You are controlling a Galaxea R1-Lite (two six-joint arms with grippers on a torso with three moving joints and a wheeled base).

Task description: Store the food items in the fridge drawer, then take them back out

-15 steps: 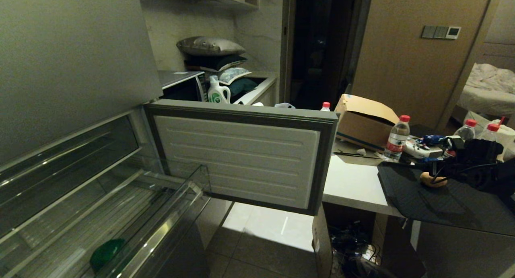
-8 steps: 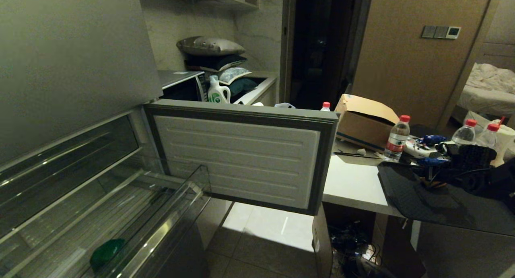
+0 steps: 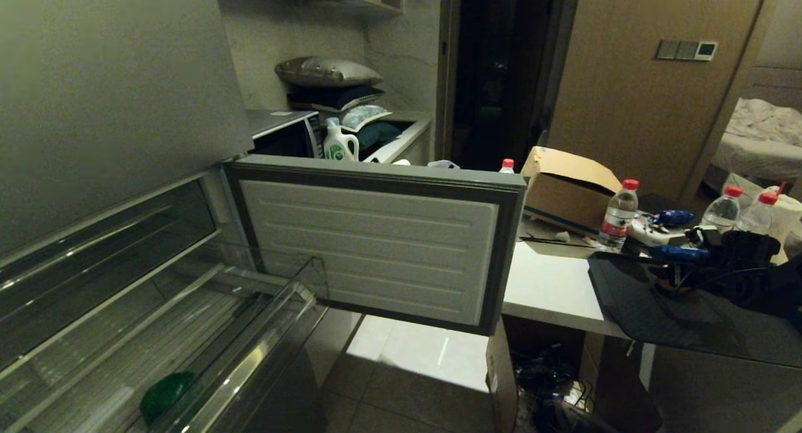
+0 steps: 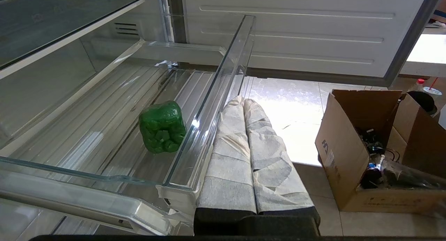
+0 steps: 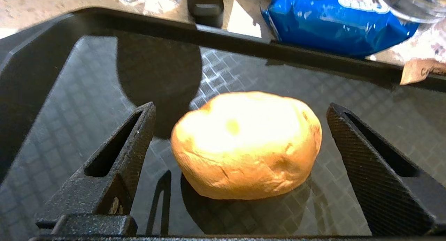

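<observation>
On the right of the head view, the right gripper (image 3: 680, 276) is reaching down over a black tray (image 3: 633, 301) that is lying on the white surface (image 3: 545, 286); from here the dark arm is hiding what sits between its jaws. At lower left the fridge drawer (image 3: 263, 320) is standing pulled out, its clear front lip showing, with a green pepper (image 3: 166, 392) lying on its ribbed floor. An open fridge door (image 3: 376, 239) is hanging between the drawer and the surface. Water bottles (image 3: 617, 215) and a cardboard box (image 3: 567, 188) are standing behind the tray.

Beside the drawer's clear front lip in the left wrist view, the left gripper (image 4: 244, 105) is hanging over the floor, its cloth-wrapped fingers (image 4: 230, 157) pressing together and holding nothing. The green pepper (image 4: 162, 126) is sitting inside the fridge drawer (image 4: 209, 94), close to the lip. A brown carton (image 4: 348, 157) of cables is standing on the floor.

Down in the right wrist view, the right gripper (image 5: 240, 140) is straddling a yellow-brown potato (image 5: 245, 145) on the black tray (image 5: 62, 94). Its jaws are spread wide, one on each side of the potato, with a gap showing on both sides, so they are not touching it. A blue packet (image 5: 334, 21) is lying just beyond the tray's rim.
</observation>
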